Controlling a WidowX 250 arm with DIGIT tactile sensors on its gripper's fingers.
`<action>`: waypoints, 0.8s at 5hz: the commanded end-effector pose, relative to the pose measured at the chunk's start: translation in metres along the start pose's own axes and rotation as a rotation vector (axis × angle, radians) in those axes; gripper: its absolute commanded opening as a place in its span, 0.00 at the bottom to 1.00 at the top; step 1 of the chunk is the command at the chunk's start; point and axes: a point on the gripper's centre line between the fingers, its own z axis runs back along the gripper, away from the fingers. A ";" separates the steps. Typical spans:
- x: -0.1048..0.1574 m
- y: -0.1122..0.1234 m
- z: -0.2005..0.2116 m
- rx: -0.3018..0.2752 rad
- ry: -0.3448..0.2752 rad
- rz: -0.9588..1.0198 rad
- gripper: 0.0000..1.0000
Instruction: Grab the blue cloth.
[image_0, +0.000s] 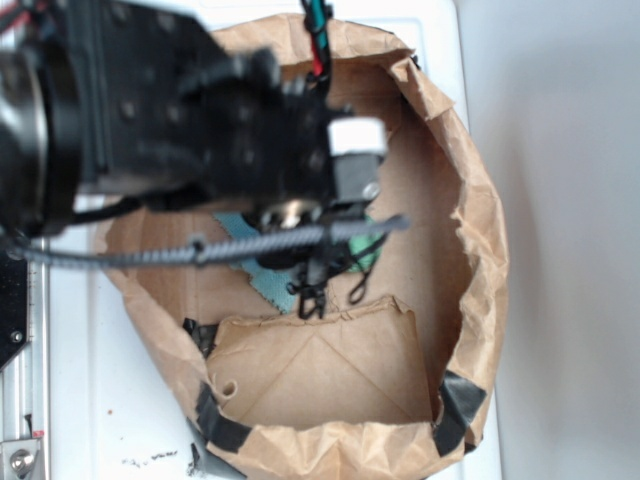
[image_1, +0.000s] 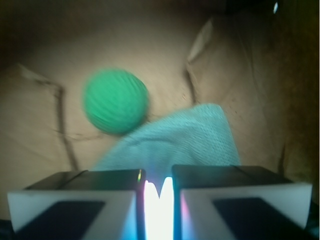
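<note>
The gripper (image_1: 159, 192) has its jaws nearly together, above the blue cloth (image_1: 185, 137); the green ball (image_1: 115, 101) lies just beside it. Both sit inside the paper bag (image_0: 470, 200).

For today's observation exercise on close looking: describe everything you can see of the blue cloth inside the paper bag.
The blue cloth is a small pale teal piece of woven fabric with a fine waffle-like texture. It lies flat on the brown paper bag's floor, one corner pointing away from the wrist camera. The green ball sits at its edge, seemingly touching. The gripper is right above its near part, fingers close together; whether they pinch it cannot be told.
</note>
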 end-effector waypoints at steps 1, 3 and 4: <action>0.022 0.010 0.022 0.005 -0.038 0.057 1.00; 0.018 0.020 0.004 0.092 0.056 0.357 1.00; 0.016 0.023 0.003 0.101 0.108 0.561 1.00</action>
